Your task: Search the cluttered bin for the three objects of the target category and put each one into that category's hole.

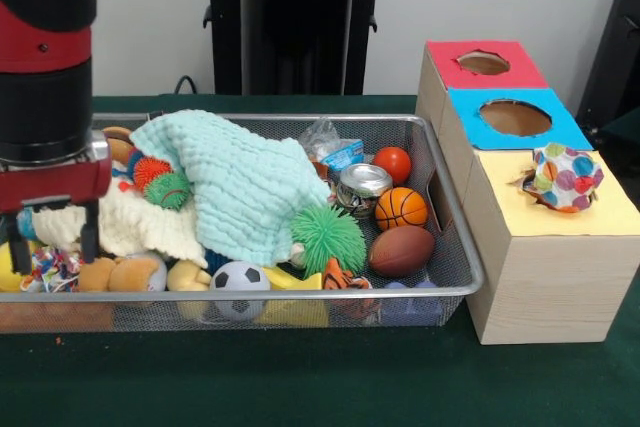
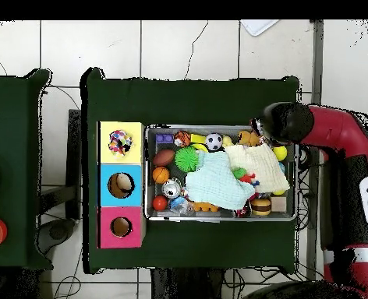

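Observation:
The silver wire-mesh bin (image 1: pixel 440 292) is full of toys; it also shows in the overhead view (image 2: pixel 147 175). My gripper (image 1: pixel 52 245) hangs open over the bin's left end in the front view, its fingers (image 1: pixel 90 237) straddling the cream cloth. A spotted fabric piece (image 1: pixel 45 269) lies just below it among the toys. Another spotted piece (image 1: pixel 565 177) sits bunched on the yellow-topped box (image 1: pixel 560 215), covering most of its hole; it also shows from overhead (image 2: pixel 120 142). A third spotted piece does not show. From overhead, the gripper (image 2: pixel 260 128) is at the bin's right end.
A mint cloth (image 1: pixel 245 187) and a cream cloth (image 1: pixel 140 227) drape over the toys. A green spiky ball (image 1: pixel 328 237), a basketball (image 1: pixel 400 207), a football (image 1: pixel 402 250) and a can (image 1: pixel 362 185) lie to the right. Blue-topped (image 1: pixel 515 119) and red-topped (image 1: pixel 484 63) boxes stand behind the yellow one.

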Tool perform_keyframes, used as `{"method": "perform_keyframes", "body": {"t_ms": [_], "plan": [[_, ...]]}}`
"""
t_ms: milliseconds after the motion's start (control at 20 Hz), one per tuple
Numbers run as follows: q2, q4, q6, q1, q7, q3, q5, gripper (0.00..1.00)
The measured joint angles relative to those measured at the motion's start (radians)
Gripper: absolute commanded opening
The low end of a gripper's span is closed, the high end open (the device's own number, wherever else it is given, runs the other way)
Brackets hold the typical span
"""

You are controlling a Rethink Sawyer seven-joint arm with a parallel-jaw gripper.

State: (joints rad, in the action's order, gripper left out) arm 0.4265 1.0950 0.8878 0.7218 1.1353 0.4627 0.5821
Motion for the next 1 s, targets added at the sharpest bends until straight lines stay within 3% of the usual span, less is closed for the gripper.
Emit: {"method": "perform_keyframes", "body": {"t_ms": [450,1000], "plan": [[-0.026,0.0,0.0,0.104,-0.013,0.007,0.002,1.0],[-0.088,0.009,0.021,0.133,-0.013,0.006,0.001,1.0]]}}
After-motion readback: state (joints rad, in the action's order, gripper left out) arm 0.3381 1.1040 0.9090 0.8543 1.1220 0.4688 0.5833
